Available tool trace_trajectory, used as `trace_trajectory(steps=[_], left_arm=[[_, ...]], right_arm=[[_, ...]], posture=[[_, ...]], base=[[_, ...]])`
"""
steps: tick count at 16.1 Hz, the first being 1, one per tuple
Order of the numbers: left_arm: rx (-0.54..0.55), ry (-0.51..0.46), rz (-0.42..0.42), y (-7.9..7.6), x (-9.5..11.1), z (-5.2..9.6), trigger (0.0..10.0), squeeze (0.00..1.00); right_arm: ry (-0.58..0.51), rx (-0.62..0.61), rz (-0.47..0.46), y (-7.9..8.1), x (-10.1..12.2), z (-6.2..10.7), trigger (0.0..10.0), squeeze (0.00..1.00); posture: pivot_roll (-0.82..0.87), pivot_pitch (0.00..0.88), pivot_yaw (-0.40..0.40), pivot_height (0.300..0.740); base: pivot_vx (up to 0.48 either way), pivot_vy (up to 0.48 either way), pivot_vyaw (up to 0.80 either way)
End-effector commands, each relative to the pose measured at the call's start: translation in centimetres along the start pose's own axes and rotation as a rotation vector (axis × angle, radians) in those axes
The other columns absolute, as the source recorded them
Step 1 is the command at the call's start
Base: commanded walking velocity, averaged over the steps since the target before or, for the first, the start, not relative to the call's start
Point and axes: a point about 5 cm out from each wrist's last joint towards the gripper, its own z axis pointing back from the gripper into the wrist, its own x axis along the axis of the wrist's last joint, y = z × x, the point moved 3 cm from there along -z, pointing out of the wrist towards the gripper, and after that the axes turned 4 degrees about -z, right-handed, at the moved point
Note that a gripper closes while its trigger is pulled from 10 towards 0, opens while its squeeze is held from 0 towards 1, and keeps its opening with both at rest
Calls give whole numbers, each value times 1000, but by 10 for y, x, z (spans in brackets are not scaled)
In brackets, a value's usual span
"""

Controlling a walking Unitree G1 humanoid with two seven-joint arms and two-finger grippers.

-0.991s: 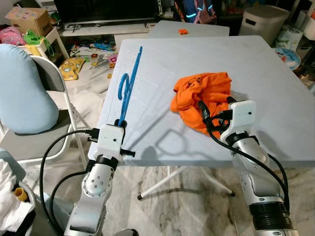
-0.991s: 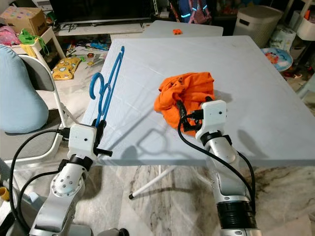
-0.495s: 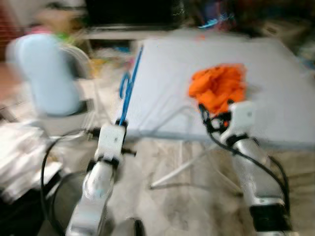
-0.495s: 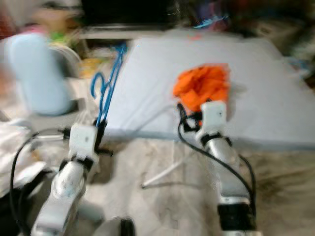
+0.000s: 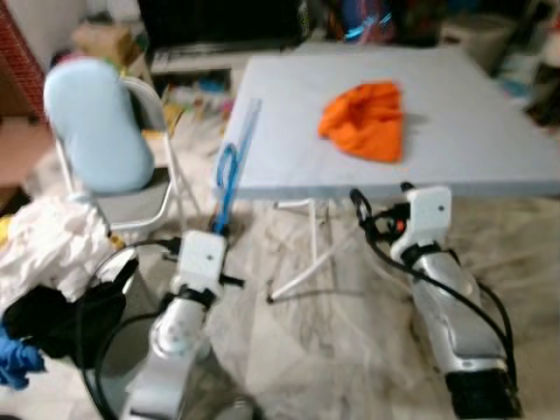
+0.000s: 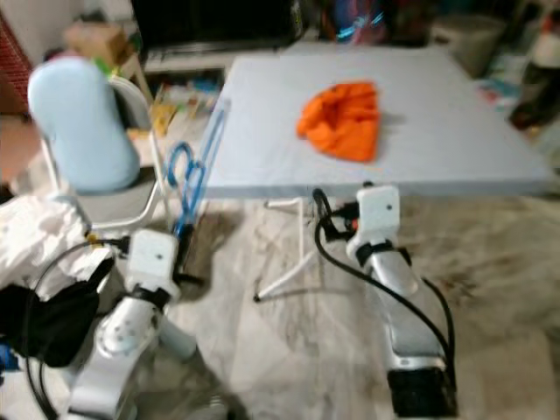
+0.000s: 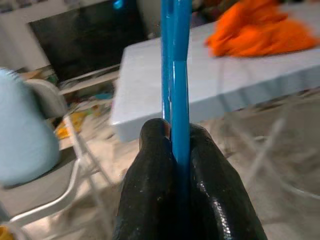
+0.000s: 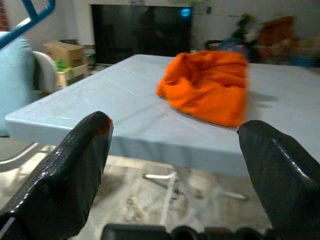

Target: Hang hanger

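Far to the left, white clothes [image 5: 48, 254] are lying heaped over a light grey basket [image 5: 61, 319], and behind them a folding chair [image 5: 131, 197] is standing with a pale blue cushion [image 5: 94, 127] leaning on its back. Next to the chair, the left gripper [image 7: 176, 145] is squeezing the lower end of the blue hanger [image 5: 231, 171] between its two black fingers [image 7: 150, 175]; the hanger is sticking up and away from the gripper, rising in front of the table's [image 5: 490, 149] left corner, clear of the tabletop. Farther right, an orange cloth [image 5: 366, 120] is lying bunched on the table, back from the front edge. Farthest right, the right gripper [image 8: 172, 165] is hovering above and in front of the table edge with its fingers [image 8: 67, 170] spread wide, gripping nothing and pointing toward the cloth.
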Motion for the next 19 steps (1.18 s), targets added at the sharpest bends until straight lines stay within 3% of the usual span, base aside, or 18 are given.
trace_trajectory(steps=[1, 4, 15, 16, 17, 18, 19], left_arm=[[8, -15, -23, 7, 4, -1, 10000, 0], [8, -10, -22, 7, 3, 0, 10000, 0], [-2, 21, 1, 6, -3, 0, 10000, 0], [-82, 72, 4, 0, -11, 0, 10000, 0], [-178, 145, -27, -5, -24, 0, 10000, 0], [-243, 173, -63, -8, -30, 0, 10000, 0], [-359, 178, -136, -9, -38, 2, 10000, 0]], right_arm=[[-17, 13, -2, 5, 5, -2, 10000, 631], [-12, 13, 1, 5, 4, -2, 10000, 631], [5, 37, 14, 11, 0, 0, 10000, 631], [16, 73, 61, 12, 0, -1, 10000, 502], [31, 139, 137, 13, 0, -2, 10000, 192], [45, 183, 196, 13, -1, -2, 10000, 0], [78, 207, 288, 4, -6, -2, 10000, 0]], posture=[[-52, 52, 43, 740], [-51, 54, 44, 740], [-53, 71, 39, 740], [-53, 71, 39, 740], [-53, 71, 39, 740], [-53, 77, 35, 740], [-53, 77, 35, 740]], base=[[-326, 0, 0], [-295, 0, 0], [0, 0, 0], [0, 0, 0], [0, 0, 0], [0, 0, 0], [0, 0, 0]])
